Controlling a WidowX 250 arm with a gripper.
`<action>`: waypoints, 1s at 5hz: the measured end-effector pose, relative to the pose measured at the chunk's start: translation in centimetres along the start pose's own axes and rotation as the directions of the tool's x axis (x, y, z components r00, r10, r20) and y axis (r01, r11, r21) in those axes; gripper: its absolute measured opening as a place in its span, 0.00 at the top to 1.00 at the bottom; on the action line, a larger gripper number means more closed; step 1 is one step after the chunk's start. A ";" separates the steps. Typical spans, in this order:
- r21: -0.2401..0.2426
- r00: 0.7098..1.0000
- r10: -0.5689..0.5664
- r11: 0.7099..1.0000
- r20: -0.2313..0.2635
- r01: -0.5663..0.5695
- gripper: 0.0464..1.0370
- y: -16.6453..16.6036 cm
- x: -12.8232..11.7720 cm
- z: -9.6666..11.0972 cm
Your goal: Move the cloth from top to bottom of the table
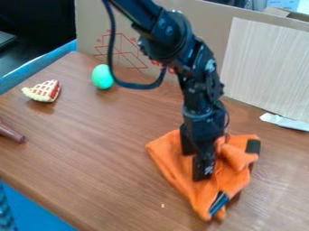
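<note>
Pointing the black gripper down at the rumpled orange cloth, right of centre on the brown table, with claw released. Could pinch just one raised fold and lose the rest, or press hard on the table through a thin layer; could also drag everything doubled under, being so bunched. Can spot red print on the cardboard, too small to make out

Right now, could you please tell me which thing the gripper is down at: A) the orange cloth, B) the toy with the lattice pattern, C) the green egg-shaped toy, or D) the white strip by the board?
A: the gripper is down at the orange cloth, which shows on both sides of it.
</note>
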State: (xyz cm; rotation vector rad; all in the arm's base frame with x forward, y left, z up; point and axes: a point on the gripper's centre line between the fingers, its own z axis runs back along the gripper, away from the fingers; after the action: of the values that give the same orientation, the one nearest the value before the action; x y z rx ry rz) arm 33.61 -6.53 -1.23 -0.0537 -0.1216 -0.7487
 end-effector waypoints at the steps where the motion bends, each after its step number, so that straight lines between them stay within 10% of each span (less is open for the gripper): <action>1: 0.018 0.998 0.067 0.998 0.013 -0.067 0.04 3.0 1.7 -0.2; 5: 0.019 0.992 0.127 0.992 0.022 -0.127 0.04 5.2 1.4 -0.2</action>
State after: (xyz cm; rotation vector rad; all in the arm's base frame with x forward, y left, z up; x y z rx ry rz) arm 38.15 -3.70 -1.32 -0.0494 -0.1445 -0.6197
